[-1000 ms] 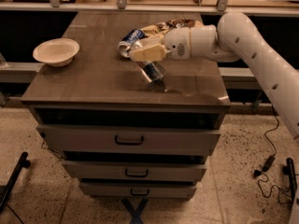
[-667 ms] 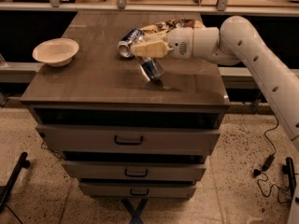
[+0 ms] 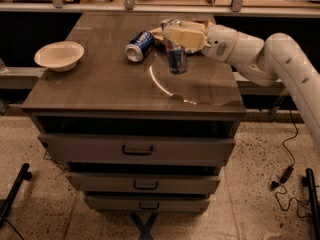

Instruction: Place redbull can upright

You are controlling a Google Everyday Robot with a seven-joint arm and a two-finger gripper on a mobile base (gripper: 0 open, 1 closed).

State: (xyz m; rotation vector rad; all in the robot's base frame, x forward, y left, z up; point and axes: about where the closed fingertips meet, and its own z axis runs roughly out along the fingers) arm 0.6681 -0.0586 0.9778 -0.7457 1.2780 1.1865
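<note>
A robot's gripper (image 3: 179,40) reaches in from the upper right of the frame, its jaws clamped on the top of the redbull can (image 3: 177,60), which hangs nearly upright at upper centre over the tabletop (image 3: 100,90). A dark-blue can (image 3: 139,45) lies on its side just to the left; a white bowl (image 3: 59,55) sits at far left. The placing step appears under way. Next, the can needs lowering squarely onto its base before the jaws let go.
</note>
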